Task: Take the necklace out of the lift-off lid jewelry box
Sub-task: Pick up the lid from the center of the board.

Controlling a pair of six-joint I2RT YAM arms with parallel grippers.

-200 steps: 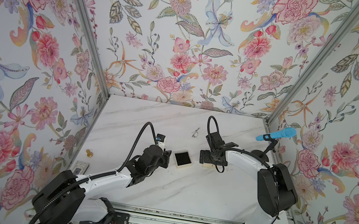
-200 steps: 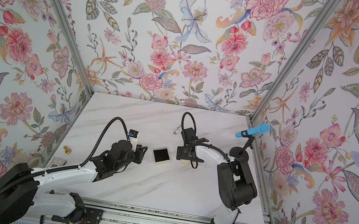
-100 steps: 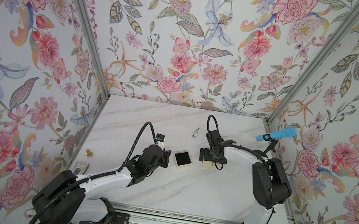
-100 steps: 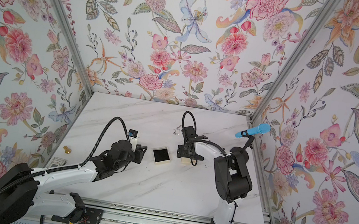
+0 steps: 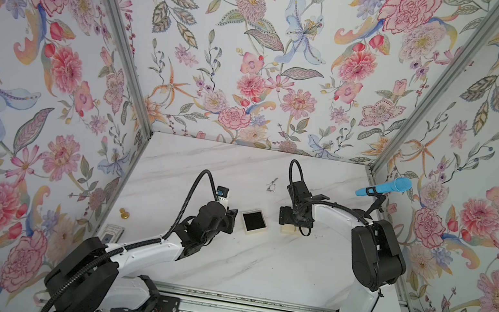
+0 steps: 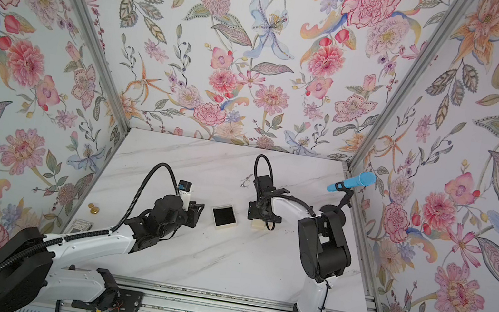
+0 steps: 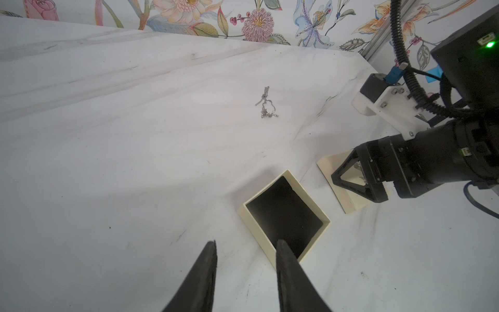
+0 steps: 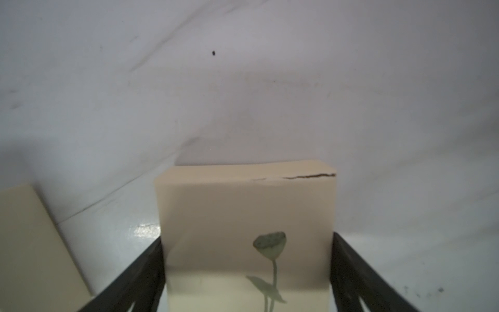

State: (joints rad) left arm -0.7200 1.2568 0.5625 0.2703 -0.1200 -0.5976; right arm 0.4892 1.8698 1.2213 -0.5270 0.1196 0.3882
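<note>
As both top views showed, the necklace (image 5: 271, 185) lay bunched on the marble counter (image 5: 257, 266), outside the lift-off lid jewelry box (image 5: 254, 221) and well apart from it at about 1 o'clock. The box sat open near the counter's middle, black lining bare, with its lid (image 5: 289, 230) flat on the counter at its 3 o'clock, near but not touching. The right hand (image 5: 290, 225) stood down over the lid, and the left hand (image 5: 232, 217) pointed at the box from 9 o'clock, just beside it. A gold knob (image 5: 123, 214) and a pale card (image 5: 111, 233) lay at the counter's 9 o'clock edge, and a blue microphone (image 5: 384, 187) stood at its 2 o'clock edge. From the left wrist, the left hand (image 7: 246, 243) was spread with nothing between its fingers (image 7: 208, 270), one tip overlapping the box's (image 7: 256, 228) near corner; the necklace (image 7: 266, 106) lay beyond the box, alone on the counter. From the right wrist, the right hand (image 8: 247, 237) was closing on the lid (image 8: 243, 205), one finger at each side; the lid bore a flower-stem drawing and a split along its far edge, and a cream wall of the box (image 8: 32, 243) showed beside it.
</note>
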